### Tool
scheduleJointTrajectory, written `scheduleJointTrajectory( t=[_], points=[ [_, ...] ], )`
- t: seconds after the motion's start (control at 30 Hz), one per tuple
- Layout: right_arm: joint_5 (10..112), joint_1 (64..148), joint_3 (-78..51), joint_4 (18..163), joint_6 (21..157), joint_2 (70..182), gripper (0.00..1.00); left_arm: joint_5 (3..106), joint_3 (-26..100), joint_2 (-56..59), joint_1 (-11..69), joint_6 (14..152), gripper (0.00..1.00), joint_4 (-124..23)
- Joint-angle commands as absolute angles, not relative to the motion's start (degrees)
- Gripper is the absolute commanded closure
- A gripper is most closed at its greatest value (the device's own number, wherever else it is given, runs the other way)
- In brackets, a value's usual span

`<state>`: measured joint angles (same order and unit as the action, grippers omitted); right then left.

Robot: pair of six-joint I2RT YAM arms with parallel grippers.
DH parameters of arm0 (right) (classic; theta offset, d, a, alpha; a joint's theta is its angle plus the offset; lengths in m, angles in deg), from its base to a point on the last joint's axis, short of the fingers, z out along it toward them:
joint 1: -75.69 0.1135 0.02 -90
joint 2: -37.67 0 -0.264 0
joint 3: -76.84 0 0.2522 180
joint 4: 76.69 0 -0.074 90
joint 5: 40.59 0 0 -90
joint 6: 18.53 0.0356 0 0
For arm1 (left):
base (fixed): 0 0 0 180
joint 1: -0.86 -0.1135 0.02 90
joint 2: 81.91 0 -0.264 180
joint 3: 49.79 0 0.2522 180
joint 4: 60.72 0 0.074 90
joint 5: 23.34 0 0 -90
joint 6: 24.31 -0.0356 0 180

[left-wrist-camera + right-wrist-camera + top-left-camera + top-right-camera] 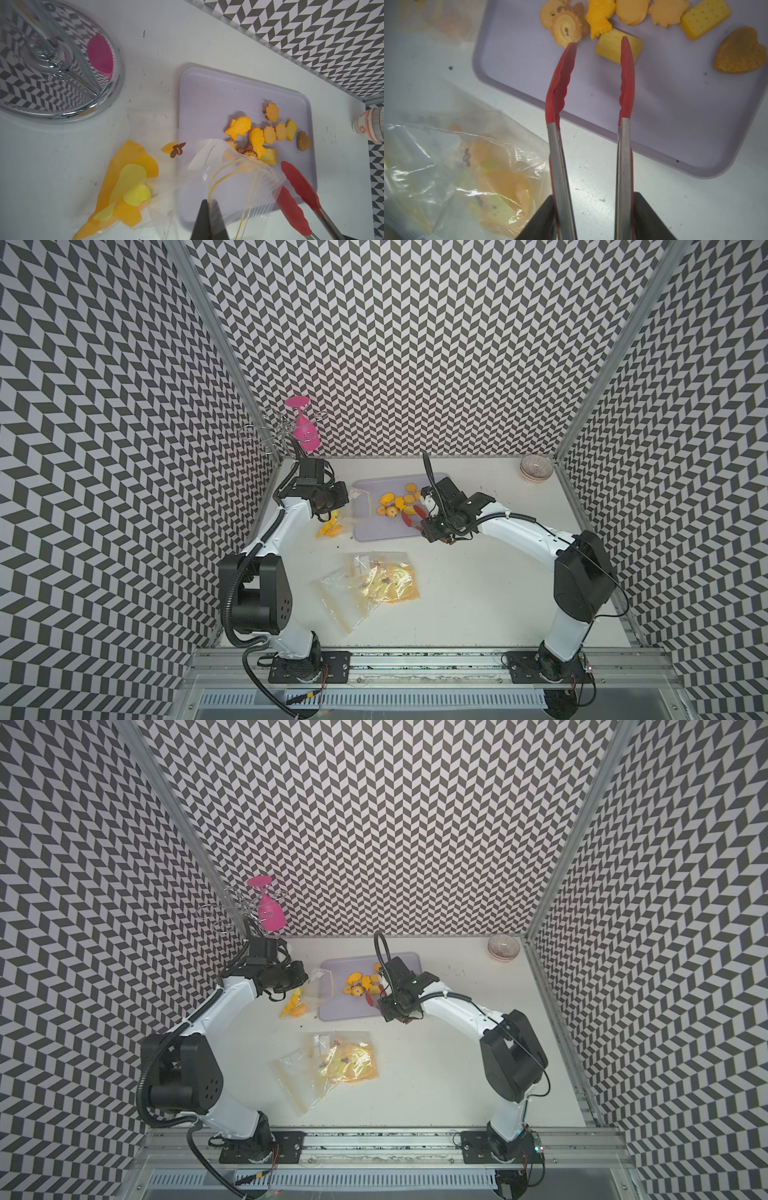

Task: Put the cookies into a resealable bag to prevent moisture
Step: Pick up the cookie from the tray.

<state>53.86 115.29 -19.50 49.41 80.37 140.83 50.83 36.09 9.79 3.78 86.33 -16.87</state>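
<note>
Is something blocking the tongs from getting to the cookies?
Nothing visible. The tongs in the right gripper hang open over the tray, tips right at the cookies. The left gripper holds the bag at the tray's edge.

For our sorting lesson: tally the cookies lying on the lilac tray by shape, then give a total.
Fish: 2
Heart: 1
Rectangles: 2
Flat scalloped pieces: 3
Round swirls: 2
Brownish piece, shape partly hidden: 1
Total on the tray: 11
</note>
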Motion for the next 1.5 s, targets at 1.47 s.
scheduleJointTrajectory(
  t=[1.47],
  points=[
    [51.79, 117.11, -24.51, 51.72, 82.32, 140.72, 0.57, 45.86, 34.64, 8.86, 2.96, 84.44, 1.00, -21.47]
  ],
)
